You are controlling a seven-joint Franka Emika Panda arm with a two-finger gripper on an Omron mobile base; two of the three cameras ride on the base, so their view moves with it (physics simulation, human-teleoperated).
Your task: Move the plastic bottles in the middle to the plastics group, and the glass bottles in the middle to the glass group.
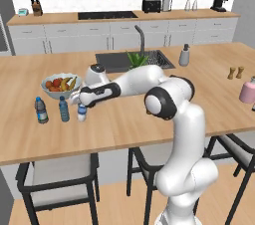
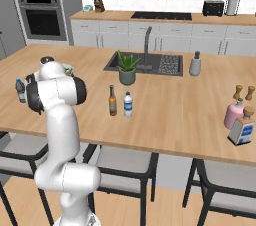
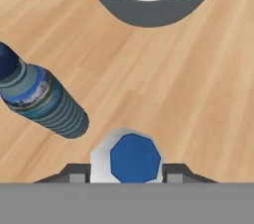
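Hand view looks straight down on a water bottle (image 3: 133,157), its blue-topped cap sitting between the two dark fingertips (image 3: 75,172) of the end effector (image 3: 127,174), one to each side of the shoulder. The jaws stand only as far apart as the bottle is wide and seem to be touching it, so I judge the end effector is closed on the bottle, though the contact itself is cut off by the lower edge. In the left base view the same bottle (image 1: 81,112) stands upright on the table (image 1: 124,124) just beside the blue bottle (image 1: 63,109), with the bright-blue-capped bottle (image 1: 41,110) a little farther left and the fruit bowl (image 1: 61,85) behind them. That spot makes sense: those two are the plastics group, so this looks like a delivery being set down next to its own kind, with the base at or very near the wood. The right base view shows what remains in the middle, a second blue-capped bottle (image 2: 128,104) just beside the brown bottle (image 2: 112,100) in front of the plant (image 2: 127,68). The brown one belongs far to the right, by the pink vessel (image 2: 233,112) that marks the glass group, well apart from everything here.
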